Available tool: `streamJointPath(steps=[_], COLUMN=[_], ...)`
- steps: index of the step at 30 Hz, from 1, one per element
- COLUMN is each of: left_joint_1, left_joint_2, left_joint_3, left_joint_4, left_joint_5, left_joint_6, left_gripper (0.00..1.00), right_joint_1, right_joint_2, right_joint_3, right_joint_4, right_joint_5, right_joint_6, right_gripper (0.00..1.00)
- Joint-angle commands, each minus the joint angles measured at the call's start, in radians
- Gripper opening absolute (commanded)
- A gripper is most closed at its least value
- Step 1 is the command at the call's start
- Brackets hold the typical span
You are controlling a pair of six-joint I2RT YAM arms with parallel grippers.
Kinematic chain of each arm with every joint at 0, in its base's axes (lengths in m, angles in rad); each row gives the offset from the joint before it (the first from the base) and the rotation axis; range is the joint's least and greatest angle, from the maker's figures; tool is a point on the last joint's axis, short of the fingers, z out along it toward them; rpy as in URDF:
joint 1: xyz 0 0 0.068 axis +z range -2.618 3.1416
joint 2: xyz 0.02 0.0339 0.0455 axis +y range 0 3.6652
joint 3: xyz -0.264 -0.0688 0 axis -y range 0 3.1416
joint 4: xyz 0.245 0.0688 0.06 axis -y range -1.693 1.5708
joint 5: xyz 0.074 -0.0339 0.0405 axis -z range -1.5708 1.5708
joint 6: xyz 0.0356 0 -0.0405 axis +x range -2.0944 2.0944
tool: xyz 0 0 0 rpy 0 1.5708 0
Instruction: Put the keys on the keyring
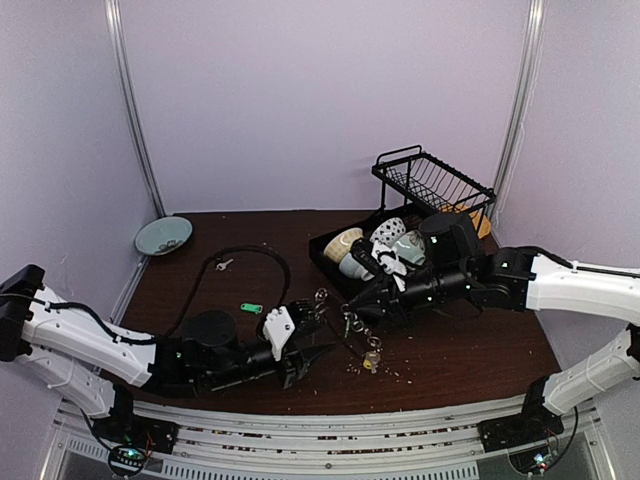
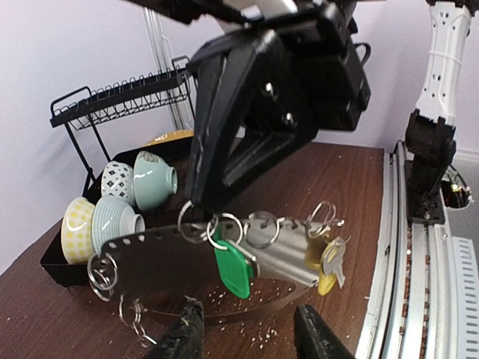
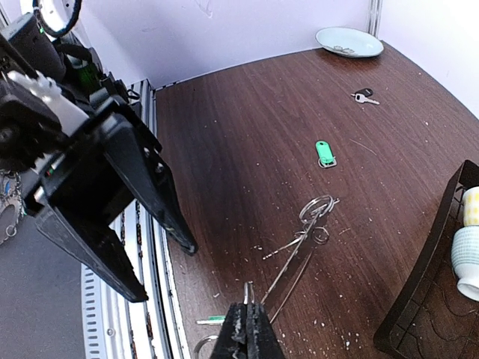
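The keyring is a wide silver loop hanging tilted just above the table. It carries small split rings, a green-tagged key and a yellow-headed key. My right gripper is shut on the loop's upper edge, where a small ring sits. In the right wrist view the keyring shows edge-on, running away from the shut fingertips. My left gripper is open just below the loop, with nothing between its fingers. Loose on the table lie a green-tagged key and a dark-headed key.
A black tray of bowls stands at the back right, with a wire dish rack behind it. A teal plate sits in the far left corner. A black cable arcs over the table. Crumbs dot the wood near the keyring.
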Motion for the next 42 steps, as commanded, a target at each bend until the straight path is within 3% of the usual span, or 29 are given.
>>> streamJointPath(steps=[1, 16, 25, 35, 42], left_joint_1=[-0.003, -0.003, -0.003, -0.001, 0.001], left_joint_2=[0.059, 0.172, 0.153, 0.073, 0.084], left_joint_3=[0.03, 0.131, 0.141, 0.103, 0.131], left_joint_4=[0.088, 0.079, 0.018, -0.093, -0.166], left_joint_5=[-0.045, -0.186, -0.225, -0.179, -0.061], left_joint_6=[0.028, 0.064, 0.081, 0.113, 0.117], left_gripper=[0.46, 0.4, 0.0, 0.0, 0.0], right_joint_1=[0.011, 0.026, 0.026, 0.027, 0.029], right_joint_2=[-0.017, -0.011, -0.01, 0.017, 0.01], right_joint_3=[0.021, 0.027, 0.077, 0.174, 0.181], right_joint_4=[0.075, 0.082, -0.03, -0.312, -0.342], right_joint_5=[0.008, -0.003, 0.008, 0.151, 0.134], right_joint_6=[0.072, 0.095, 0.098, -0.029, -0.075], right_gripper=[0.0, 0.0, 0.0, 0.0, 0.0])
